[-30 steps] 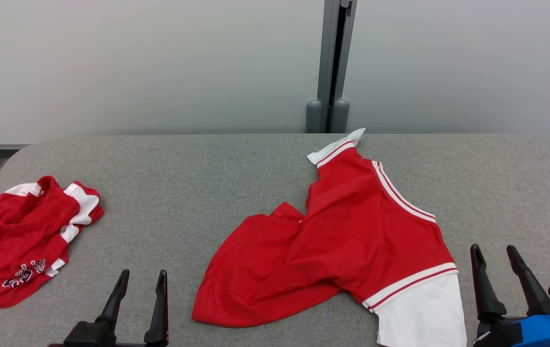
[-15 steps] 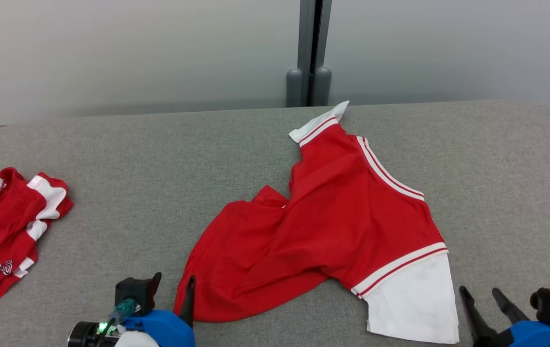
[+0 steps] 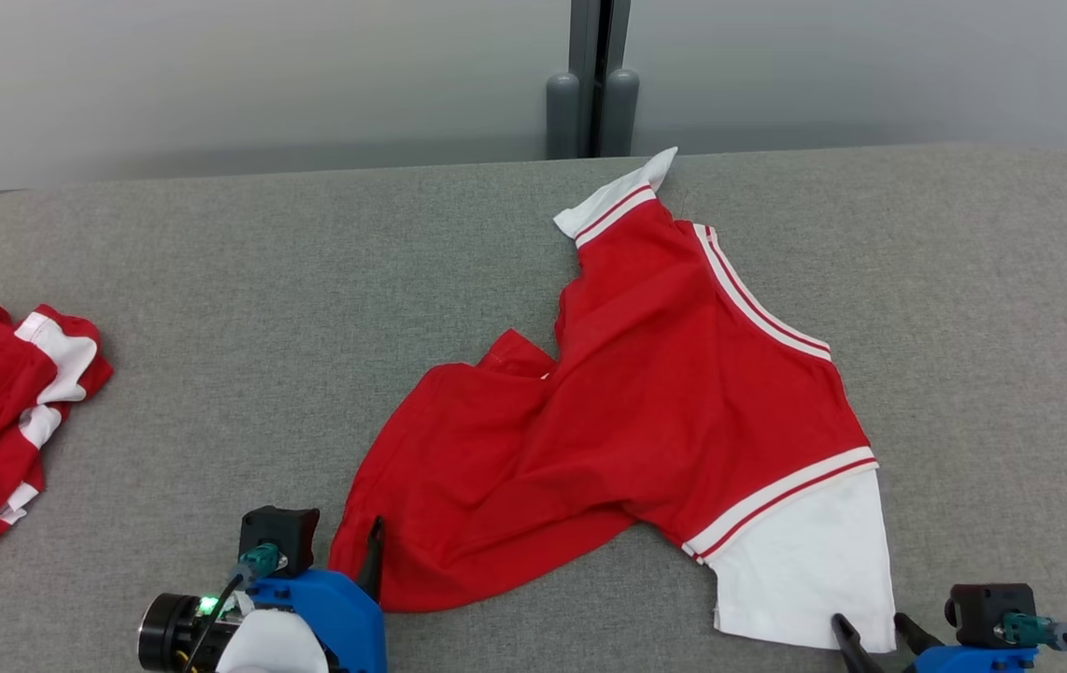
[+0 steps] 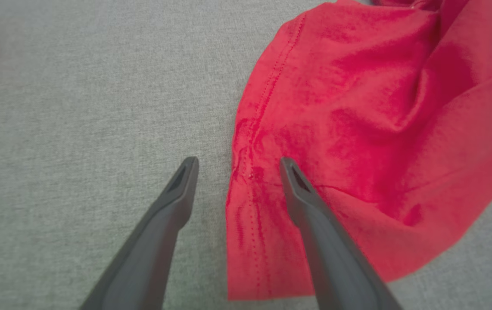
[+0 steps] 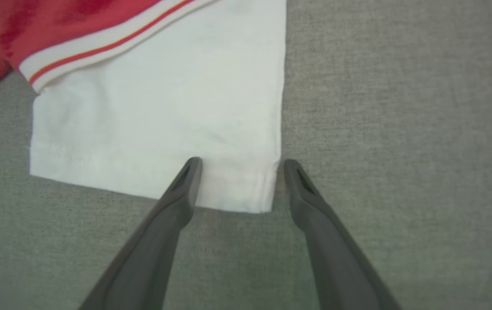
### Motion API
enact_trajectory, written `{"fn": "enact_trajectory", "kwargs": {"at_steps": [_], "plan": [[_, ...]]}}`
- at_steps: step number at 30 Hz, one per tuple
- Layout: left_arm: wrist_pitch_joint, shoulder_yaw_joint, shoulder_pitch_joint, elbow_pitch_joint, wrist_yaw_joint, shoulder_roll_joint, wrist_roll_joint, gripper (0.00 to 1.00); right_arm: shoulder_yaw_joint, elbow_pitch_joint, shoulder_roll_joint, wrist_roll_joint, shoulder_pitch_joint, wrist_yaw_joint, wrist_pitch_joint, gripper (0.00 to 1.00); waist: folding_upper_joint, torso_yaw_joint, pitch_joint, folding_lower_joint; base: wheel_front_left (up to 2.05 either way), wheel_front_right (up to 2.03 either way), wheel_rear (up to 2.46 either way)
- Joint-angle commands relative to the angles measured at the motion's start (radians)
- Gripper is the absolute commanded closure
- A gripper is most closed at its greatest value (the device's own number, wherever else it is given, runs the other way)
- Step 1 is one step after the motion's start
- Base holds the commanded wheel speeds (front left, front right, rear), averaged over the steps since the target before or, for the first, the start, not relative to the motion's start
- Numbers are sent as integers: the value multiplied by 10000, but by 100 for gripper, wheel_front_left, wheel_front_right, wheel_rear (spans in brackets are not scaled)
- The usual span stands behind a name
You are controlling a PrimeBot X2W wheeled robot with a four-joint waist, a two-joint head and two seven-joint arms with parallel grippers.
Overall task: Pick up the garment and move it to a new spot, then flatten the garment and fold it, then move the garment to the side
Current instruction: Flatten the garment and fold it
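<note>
The rumpled red jersey with striped trim and a white sleeve (image 3: 664,411) lies mid-way across the grey cloth-covered table (image 3: 216,299). My left gripper (image 4: 238,162) is spread wide astride its red hem corner. My right gripper (image 5: 242,162), equally wide, straddles the white sleeve's corner, and neither grips anything. A crumpled red-and-white shirt (image 3: 1,402) sits far left.

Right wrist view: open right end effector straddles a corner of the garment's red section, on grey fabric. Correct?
No. The right wrist view shows the open right end effector straddling a corner of the white panel of the red jersey garment, not its red section; grey fabric surface is right.
</note>
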Motion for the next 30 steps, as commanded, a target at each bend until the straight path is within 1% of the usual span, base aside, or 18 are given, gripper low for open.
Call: {"fn": "enact_trajectory", "kwargs": {"at_steps": [1, 7, 8, 9, 10, 19, 22, 25, 28, 29, 30], "plan": [[-64, -52, -193, 116, 15, 43, 20, 0, -34, 276, -27, -192, -194, 1, -58, 0, -2, 20, 21, -2, 0, 0, 0], [-106, -139, -354, 423, -72, 66, -64, 0, 398, 1127, -9, -99, -454, 4, -32, 0, -2, 20, 32, -2, 0, 0, 0], [-104, -155, -379, 458, -73, 61, -62, 0, 501, 1252, 27, -62, -476, 4, -56, 44, -2, 25, 33, -2, 0, 0, 0], [-107, -186, -409, 491, -62, 48, -58, 0, 617, 1357, 42, -72, -495, 17, -77, 83, -2, 30, 37, -2, 0, 0, 0], [-105, -212, -442, 519, -52, 36, -60, 0, 697, 1451, 59, -81, -530, 20, -75, 100, -2, 36, 39, -2, 0, 0, 0], [265, -326, -644, 594, -101, 122, -172, 0, 745, 2038, 45, -185, -735, 12, -375, 100, -2, 89, 50, -2, 0, 0, 0], [608, -348, -640, 594, -139, 131, -295, 0, 720, 2294, 47, -122, -897, 11, -492, 100, -2, 93, 45, -2, 0, 0, 0], [696, -386, -649, 458, -189, 181, -345, 0, 702, 2606, 49, -85, -1068, 1, -647, 100, -2, 81, 58, -2, 0, 0, 0], [781, -353, -694, 375, -72, 252, -339, 0, 694, 2926, 49, -69, -1225, -8, -807, 100, -2, 76, 94, -2, 0, 0, 0], [865, -338, -676, 395, -33, 278, -353, 5, 695, 3032, 47, -62, -1273, -8, -870, 100, -2, 72, 102, -2, 0, 0, 0], [942, -332, -658, 405, -32, 300, -375, 17, 701, 3137, 47, -53, -1320, -9, -923, 100, -2, 68, 112, -2, 0, 0, 0]]}}
